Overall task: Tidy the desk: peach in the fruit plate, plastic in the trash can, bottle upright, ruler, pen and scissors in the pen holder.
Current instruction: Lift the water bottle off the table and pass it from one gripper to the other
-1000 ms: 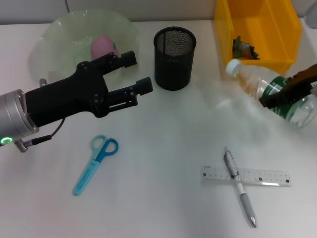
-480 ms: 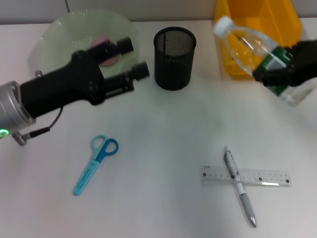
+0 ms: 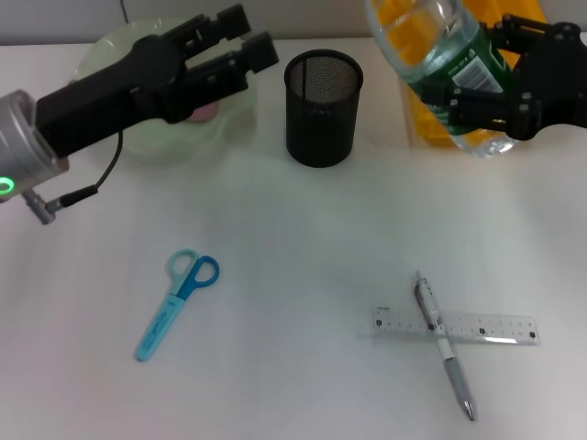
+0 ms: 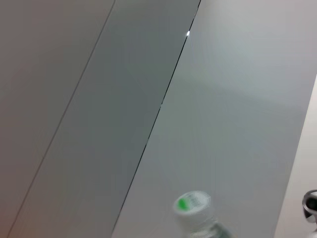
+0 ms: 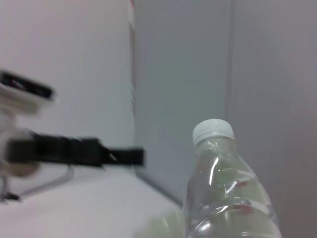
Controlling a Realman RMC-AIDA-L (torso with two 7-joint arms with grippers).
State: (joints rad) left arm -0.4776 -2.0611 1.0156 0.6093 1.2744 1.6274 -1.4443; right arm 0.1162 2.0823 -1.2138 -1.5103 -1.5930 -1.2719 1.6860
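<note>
My right gripper point(image 3: 477, 82) is shut on the clear bottle point(image 3: 438, 41) with a green label, held tilted in the air in front of the yellow trash can point(image 3: 419, 119). The right wrist view shows the bottle point(image 5: 228, 193) with its white cap up. My left gripper point(image 3: 249, 37) hangs open over the pale green fruit plate point(image 3: 138, 137), where the pink peach point(image 3: 204, 112) peeks out beneath it. The black mesh pen holder point(image 3: 323, 105) stands between the two arms. Blue scissors point(image 3: 179, 302) lie front left. The pen point(image 3: 445, 346) lies across the clear ruler point(image 3: 495, 327) front right. The plastic is hidden.
The white desk spreads between the scissors and the pen. A cable point(image 3: 87, 192) hangs from the left arm's wrist. In the left wrist view a wall fills the picture, with the bottle's cap point(image 4: 193, 206) at its edge.
The right gripper has lifted the bottle off the desk, raising it toward the back and swinging its neck upward. The left arm has moved back and up over the fruit plate.
</note>
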